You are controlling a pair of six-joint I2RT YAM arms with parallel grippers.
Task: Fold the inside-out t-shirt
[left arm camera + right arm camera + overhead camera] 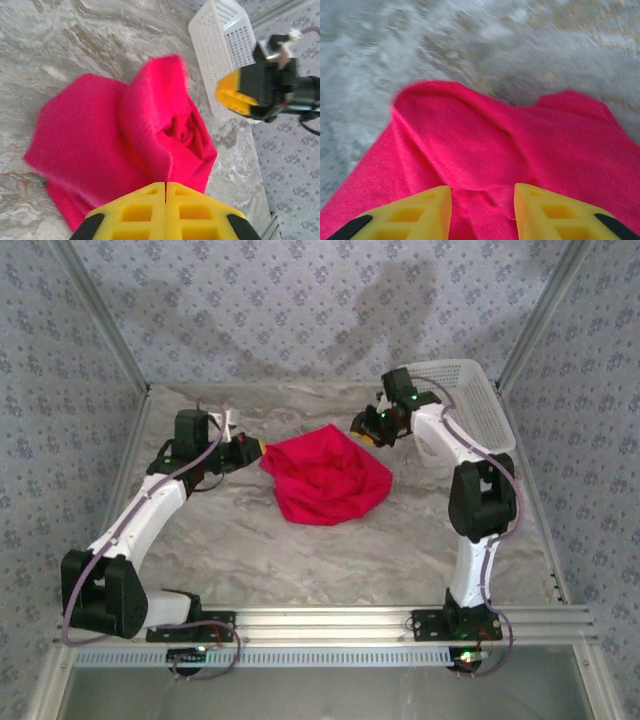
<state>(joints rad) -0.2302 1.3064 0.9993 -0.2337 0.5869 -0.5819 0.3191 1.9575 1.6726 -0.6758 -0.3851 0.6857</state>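
The inside-out t-shirt (325, 478) lies as a crumpled red heap in the middle of the table. My left gripper (262, 448) sits at the heap's left corner, where the cloth is drawn to a point. In the left wrist view its yellow jaws (165, 184) are pressed together, and a ridge of the t-shirt (100, 140) runs right up to their tips. My right gripper (365, 430) hovers at the heap's far right edge. In the right wrist view this gripper (482, 192) is open, with the t-shirt (520, 145) spread loose beneath and between the fingers.
A white lattice basket (470, 400) stands at the back right corner, just behind the right arm, and also shows as the basket (225, 45) in the left wrist view. Bare marbled tabletop (300, 560) stretches in front of the heap. Patterned walls close in the sides.
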